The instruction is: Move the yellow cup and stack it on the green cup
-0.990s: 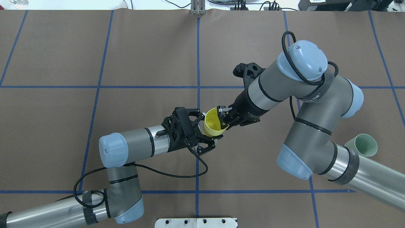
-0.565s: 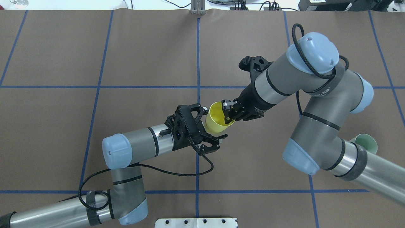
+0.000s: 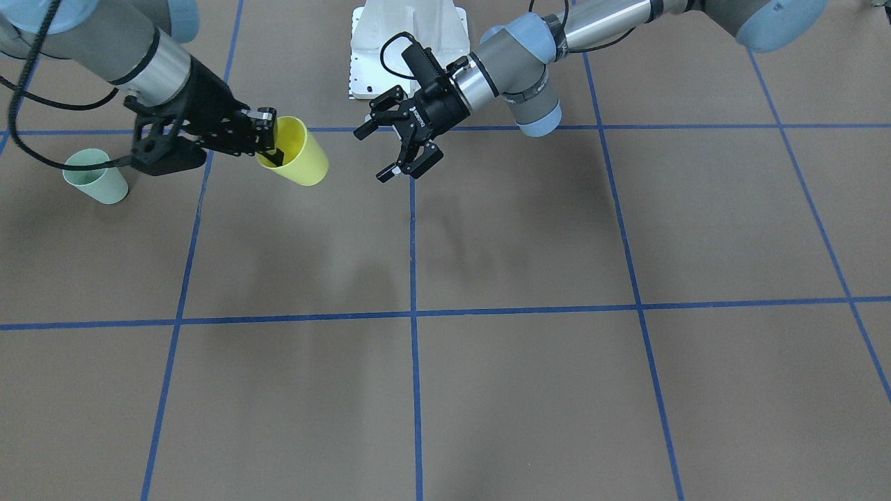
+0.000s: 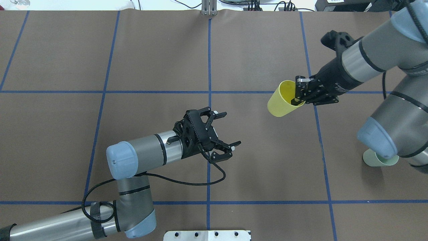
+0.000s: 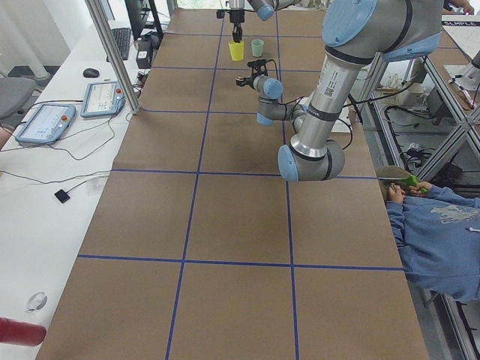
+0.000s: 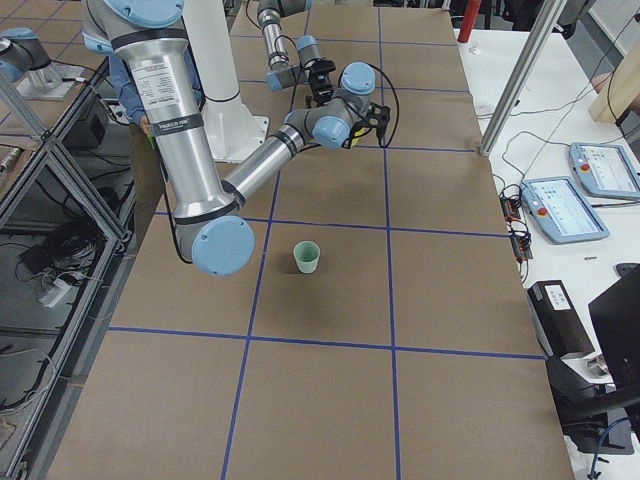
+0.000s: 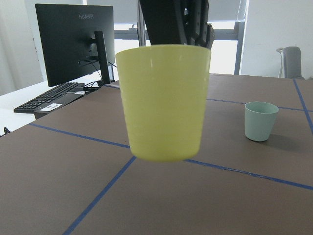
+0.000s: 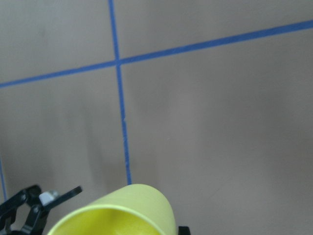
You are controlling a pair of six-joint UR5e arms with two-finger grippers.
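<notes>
Now the yellow cup (image 4: pixel 282 101), pinched at its rim by the right gripper (image 4: pixel 298 94), has been carried from the spread left gripper (image 4: pixel 230 130) nearer the green cup (image 4: pixel 370 158), readying stacking.

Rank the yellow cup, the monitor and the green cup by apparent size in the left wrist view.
1. yellow cup, largest only because it is nearest the camera
2. monitor
3. green cup

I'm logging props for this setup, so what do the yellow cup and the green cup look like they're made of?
The yellow cup: probably plastic, smooth with a slight sheen; the colour is even, the wall thin, with faint horizontal ridges. The green cup: seemingly the same plastic, pale and more matt; thin rim, even colour.
</notes>
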